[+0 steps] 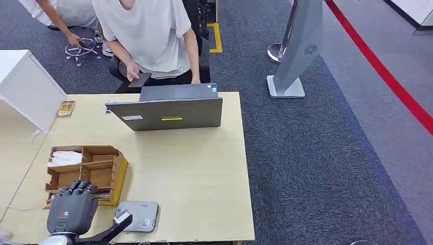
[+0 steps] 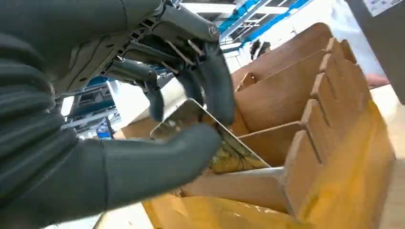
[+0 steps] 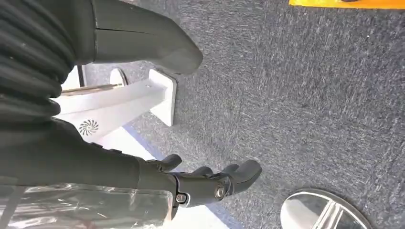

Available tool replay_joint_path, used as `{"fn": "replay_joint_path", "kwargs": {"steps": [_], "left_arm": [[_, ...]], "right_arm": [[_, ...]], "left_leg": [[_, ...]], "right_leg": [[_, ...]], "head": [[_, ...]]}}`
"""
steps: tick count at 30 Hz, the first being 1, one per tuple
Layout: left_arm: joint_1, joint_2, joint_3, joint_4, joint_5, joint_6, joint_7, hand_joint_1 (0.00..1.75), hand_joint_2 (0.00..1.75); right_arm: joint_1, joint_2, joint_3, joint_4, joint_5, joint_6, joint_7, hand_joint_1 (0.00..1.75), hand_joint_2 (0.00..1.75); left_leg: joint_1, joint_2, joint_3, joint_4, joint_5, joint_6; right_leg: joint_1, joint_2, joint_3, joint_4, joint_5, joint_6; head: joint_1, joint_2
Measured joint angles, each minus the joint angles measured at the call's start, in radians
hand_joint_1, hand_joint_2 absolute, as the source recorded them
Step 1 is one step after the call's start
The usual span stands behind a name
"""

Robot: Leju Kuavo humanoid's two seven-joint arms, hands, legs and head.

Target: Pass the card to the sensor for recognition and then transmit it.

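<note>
Nearest to me, the left robot hand (image 1: 72, 206) sat over the near end of the wooden organizer (image 1: 102, 168) on the tabletop (image 1: 194, 178), and my left wrist camera showed it pinching the card (image 2: 210, 138) between the thick thumb and the darker fingers (image 2: 217, 88), the card tilted and half inside one of the organizer's slots. Just beside that hand, toward the tabletop's near edge, lay the grey sensor (image 1: 138, 216), flat and apart from the card. The right robot hand (image 3: 210, 179) hung over the dark carpet (image 3: 296, 95) with its fingers loosely curled and apart, holding nothing. Further along the organizer, a far compartment held something white (image 1: 65, 157). Beyond that stood a grey laptop (image 1: 168, 109) at the far edge of the tabletop, its lid turned toward me, with a person in a white shirt (image 1: 145, 33) seated behind it, holding a dark phone (image 1: 139, 80). Off to the right on the carpet stood a grey kiosk stand (image 1: 301, 46), with a red floor line (image 1: 388, 76) past it.
</note>
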State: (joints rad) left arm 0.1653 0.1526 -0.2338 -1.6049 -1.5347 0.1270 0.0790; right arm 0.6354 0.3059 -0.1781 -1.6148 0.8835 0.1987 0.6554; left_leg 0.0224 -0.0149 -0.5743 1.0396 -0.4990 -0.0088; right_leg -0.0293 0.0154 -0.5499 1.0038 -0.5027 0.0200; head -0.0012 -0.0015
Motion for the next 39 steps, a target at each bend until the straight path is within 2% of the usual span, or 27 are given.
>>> {"fn": "replay_joint_path", "kwargs": {"steps": [9, 13, 20, 24, 30, 35, 37, 39], "left_arm": [[0.002, -0.015, 0.000, -0.001, 0.000, -0.022, 0.000, 1.75, 1.75], [0.006, -0.021, 0.001, -0.018, 0.000, -0.061, 0.000, 1.75, 1.75], [0.019, -0.024, 0.001, -0.066, 0.000, -0.050, 0.003, 1.75, 1.75], [0.020, -0.026, -0.003, -0.142, 0.000, -0.076, -0.002, 1.75, 1.75], [-0.012, -0.026, -0.056, -0.329, 0.000, -0.172, -0.019, 1.75, 1.75], [-0.028, -0.027, -0.079, -0.406, 0.000, -0.187, -0.019, 1.75, 1.75], [-0.030, -0.029, -0.085, -0.427, 0.000, -0.185, -0.039, 1.75, 1.75], [-0.042, -0.043, -0.094, -0.466, 0.000, -0.231, -0.070, 1.75, 1.75]], "right_arm": [[-0.001, 0.000, 0.000, 0.000, 0.000, -0.001, 0.000, 0.00, 1.75], [-0.003, 0.000, -0.001, 0.000, 0.000, -0.001, 0.000, 0.00, 1.75], [-0.005, 0.000, -0.004, 0.000, 0.000, -0.003, 0.000, 0.00, 1.75], [-0.005, 0.000, -0.005, 0.000, 0.000, -0.003, 0.000, 0.00, 1.75], [-0.006, 0.000, -0.006, 0.000, -0.001, -0.007, 0.000, 0.00, 1.75], [-0.006, 0.000, -0.007, 0.000, -0.001, -0.008, 0.000, 0.00, 1.75], [-0.006, 0.000, -0.007, 0.000, -0.002, -0.011, 0.000, 0.00, 1.75], [-0.007, 0.000, -0.009, 0.000, -0.004, -0.015, 0.000, 0.00, 1.75]], "left_leg": [[0.000, 0.000, 0.000, 0.000, 0.000, 0.000], [0.000, 0.000, 0.000, 0.000, 0.000, 0.000], [0.000, 0.000, 0.000, 0.000, 0.000, 0.000], [0.000, 0.000, 0.000, 0.000, 0.000, 0.000], [0.000, 0.000, 0.000, 0.000, 0.000, 0.000], [0.000, 0.000, 0.001, 0.000, 0.000, 0.000], [0.000, 0.000, 0.001, 0.000, 0.000, 0.000], [0.000, 0.000, 0.001, 0.000, 0.000, 0.000]], "right_leg": [[0.000, 0.000, 0.000, 0.000, 0.000, 0.000], [0.000, 0.000, 0.000, 0.000, 0.000, 0.000], [0.000, 0.000, 0.000, 0.000, 0.000, 0.000], [0.000, 0.000, 0.000, 0.000, 0.000, 0.000], [0.000, 0.000, 0.000, 0.000, 0.000, 0.000], [0.000, 0.000, 0.000, 0.000, 0.000, 0.000], [0.000, 0.000, 0.000, 0.000, 0.000, 0.000], [0.000, 0.000, -0.001, 0.000, 0.000, 0.000]], "head": [[0.000, 0.000], [0.000, 0.000], [0.000, 0.000], [0.000, 0.000], [0.000, 0.000], [0.000, 0.000], [-0.001, 0.000], [0.000, 0.000]]}}
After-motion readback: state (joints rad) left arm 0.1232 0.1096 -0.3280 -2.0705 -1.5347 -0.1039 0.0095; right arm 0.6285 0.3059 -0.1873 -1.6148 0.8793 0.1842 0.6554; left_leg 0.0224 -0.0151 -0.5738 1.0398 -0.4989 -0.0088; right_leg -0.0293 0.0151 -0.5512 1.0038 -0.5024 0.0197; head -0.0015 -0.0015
